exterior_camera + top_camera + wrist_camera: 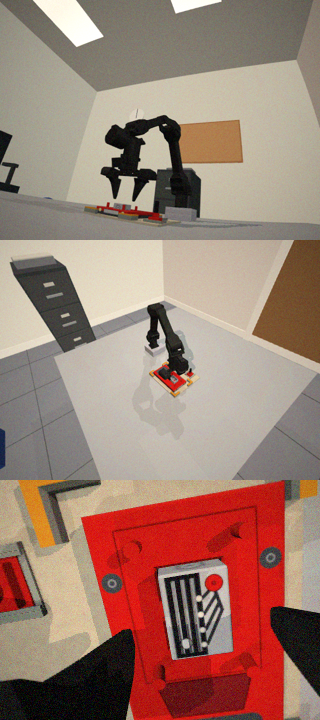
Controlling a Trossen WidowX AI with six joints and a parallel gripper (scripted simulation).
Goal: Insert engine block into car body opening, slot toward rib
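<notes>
The engine block (173, 379) (122, 206) (197, 612), pale grey with black stripes and a red disc on top, sits in the opening of the red car body (175, 387) (100, 535). In the exterior view its upper part stands above the body. Whether it is fully down cannot be told. Its slot side and the rib are not visible. My gripper (124, 199) (200, 627) is open and empty, its fingertips above the block. In the wrist view a finger shows on either side, with gaps between them and the block.
Short red posts (108, 204) stand on the body around the block. The body lies on a tan board (195, 378) with orange corner brackets (175, 394) (37, 520). A small red piece with a black post (190, 373) sits beside it in a grey frame (35, 580).
</notes>
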